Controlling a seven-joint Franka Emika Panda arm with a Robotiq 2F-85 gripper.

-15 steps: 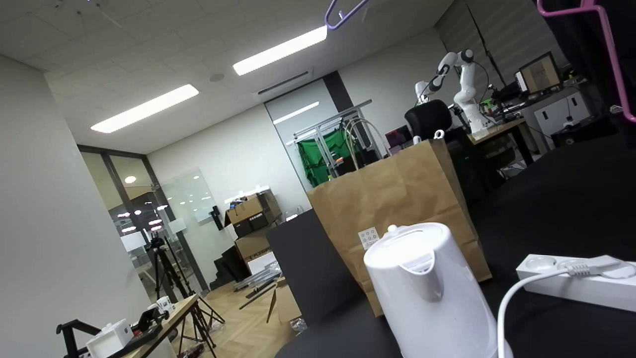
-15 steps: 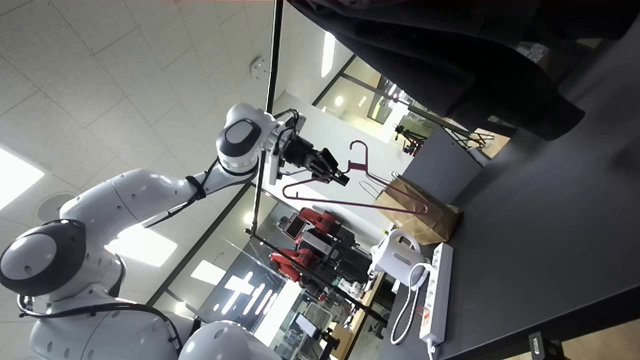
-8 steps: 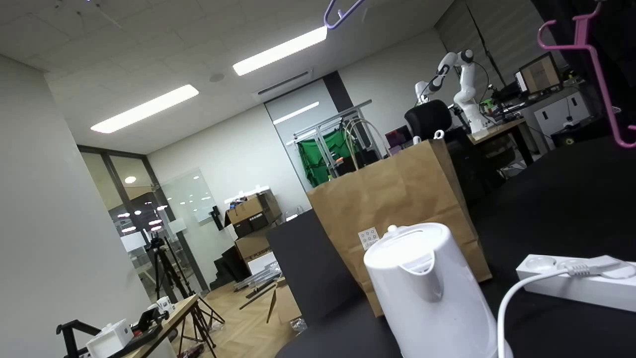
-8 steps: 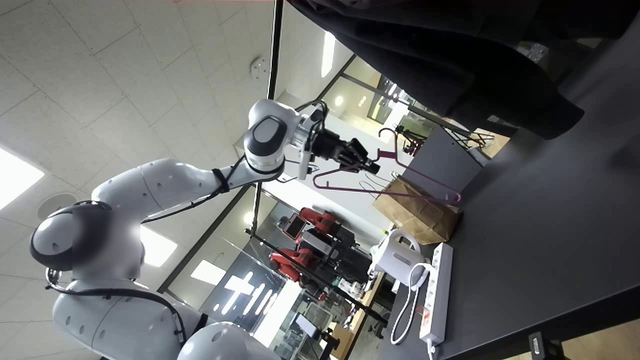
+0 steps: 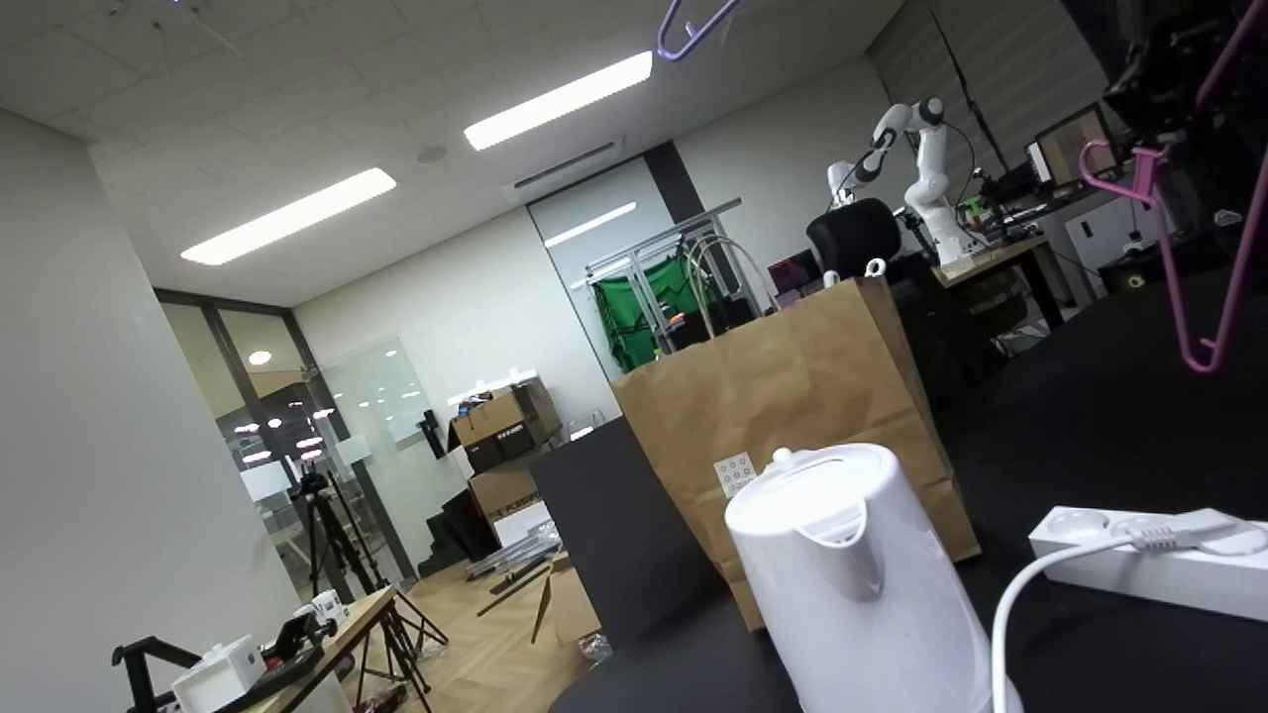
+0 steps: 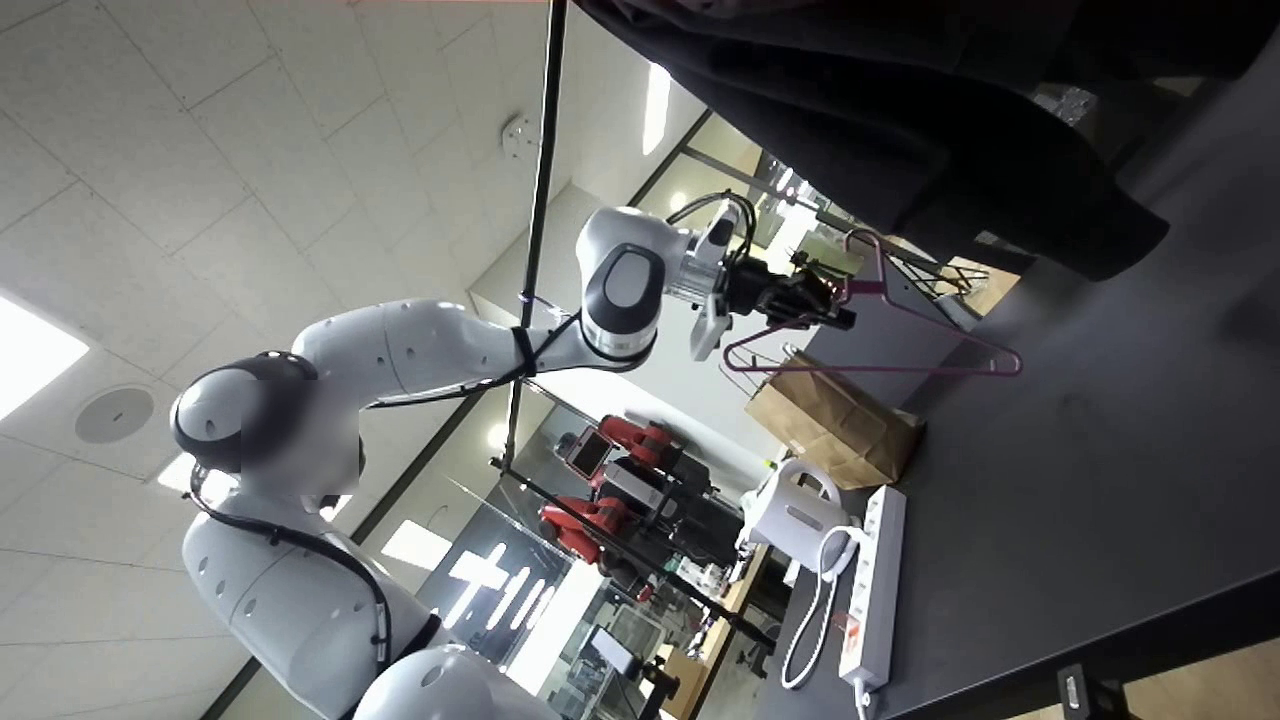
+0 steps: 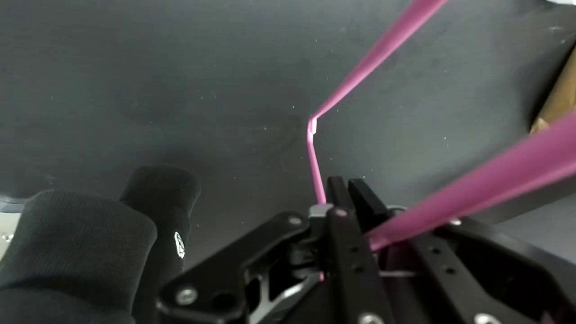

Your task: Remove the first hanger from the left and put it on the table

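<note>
Steering clear of the garment (image 7: 90,243), at the near left in the wrist view, is called for during the lowering, since its cloth could be snagged. To its right, the stretch of table (image 7: 252,135) in view is judged the likely landing place. Farther right, the gripper (image 7: 346,183) is clamped narrowly on 1 rod of the hanger (image 7: 477,189), held over the table off-centre from its hook, so swing should be checked by a slow descent. Whether the table is touched by it cannot be told. The frame should be tipped gently until it is laid flat, and let go only when its weight is borne. Room should be left for the bag (image 7: 563,94) at the right edge.
</note>
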